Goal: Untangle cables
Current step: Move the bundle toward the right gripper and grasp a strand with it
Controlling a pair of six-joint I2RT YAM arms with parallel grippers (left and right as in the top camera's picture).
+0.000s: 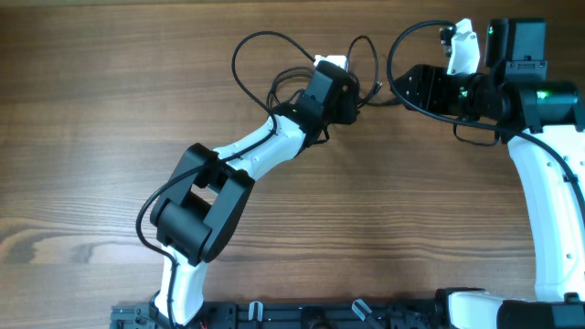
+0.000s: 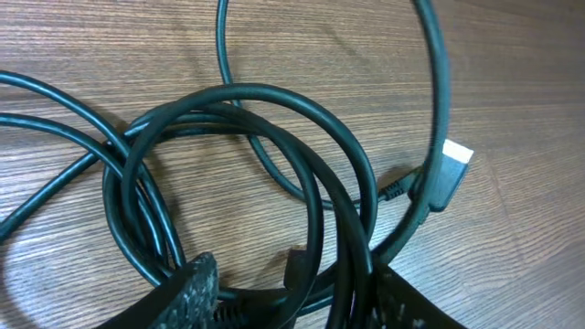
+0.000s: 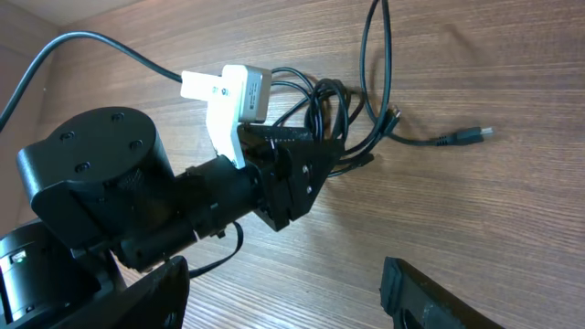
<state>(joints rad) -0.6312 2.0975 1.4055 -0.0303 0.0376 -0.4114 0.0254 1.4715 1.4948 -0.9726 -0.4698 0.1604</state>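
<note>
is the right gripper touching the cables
Apart. The right wrist view shows bare wood between the right gripper and the cables.

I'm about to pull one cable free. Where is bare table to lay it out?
Two bare patches of table: the wide stretch left of the cables and left arm, and the area between left arm and right arm. Crowded at top centre: cables, white plug, left gripper and right gripper.

The cables (image 2: 247, 90) run off the left wrist picture's edges. The left pincer (image 2: 292, 291) is cropped at the bottom, so I can't tell whether it grips. Overhead, my arm (image 1: 265, 151) covers the knot.
</note>
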